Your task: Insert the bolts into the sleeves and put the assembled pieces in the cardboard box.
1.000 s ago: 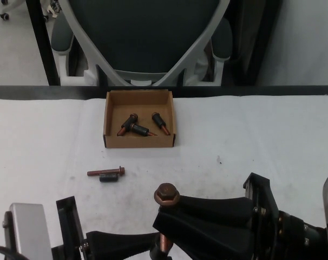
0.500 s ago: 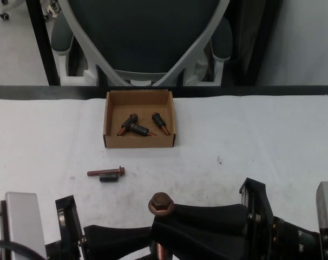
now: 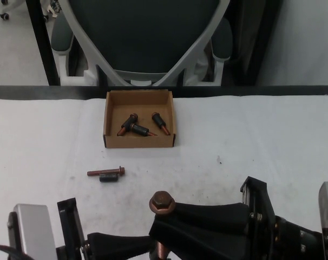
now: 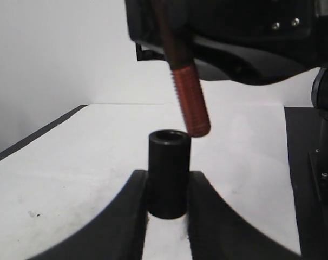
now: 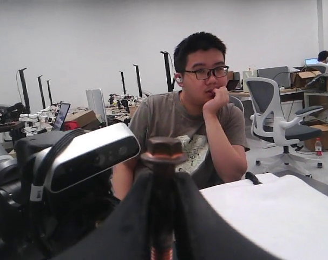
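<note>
**End effectors, 2.**
- Left end effector [image 4: 168, 181]: closed on one black sleeve [image 4: 168, 157]. The sleeve stands upright between the two fingers, open end up.
- Right end effector [image 5: 161, 187]: closed on the shank of one copper-coloured bolt [image 5: 163, 153]. The hex head is uppermost, above the fingers. The threaded end points down at a tilt, with its tip at the rim of the held sleeve's opening and not inside it. Whether the two touch cannot be told.

**Loose parts, 2.**
- Loose bolt [image 3: 105, 172], 1: lies flat on the white bench [image 3: 261, 135], ahead of the left end effector and well apart from it.
- Loose sleeve [image 3: 106, 177], 1: just beside that bolt, on the side nearer the end effectors.

**Cardboard box [image 3: 139, 142], 1.**
- Open-topped, farther ahead of both end effectors, beyond the loose pair.
- Contents: assembled pieces [image 3: 139, 129], 3, each a bolt in a sleeve, lying on the box floor. Two lie against each other. The third piece [image 3: 160, 122] lies apart, toward the right end effector's side.
</note>
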Available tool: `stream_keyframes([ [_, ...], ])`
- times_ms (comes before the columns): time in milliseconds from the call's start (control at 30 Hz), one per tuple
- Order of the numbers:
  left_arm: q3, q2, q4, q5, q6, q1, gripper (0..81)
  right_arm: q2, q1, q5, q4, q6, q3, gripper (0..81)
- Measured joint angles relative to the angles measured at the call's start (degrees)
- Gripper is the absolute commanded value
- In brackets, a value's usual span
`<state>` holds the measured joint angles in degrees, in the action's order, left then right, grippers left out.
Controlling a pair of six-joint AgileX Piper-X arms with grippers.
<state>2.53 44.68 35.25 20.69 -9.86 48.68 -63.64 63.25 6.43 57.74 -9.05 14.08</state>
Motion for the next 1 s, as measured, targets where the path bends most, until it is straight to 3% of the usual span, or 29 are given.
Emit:
stream_keyframes([
  [1000, 0.0, 0.0, -0.8, 2.79, 0.2, 0.0, 0.8, 0.0, 0.0, 0.0, -0.82, 3.81, 0.0, 0.2],
])
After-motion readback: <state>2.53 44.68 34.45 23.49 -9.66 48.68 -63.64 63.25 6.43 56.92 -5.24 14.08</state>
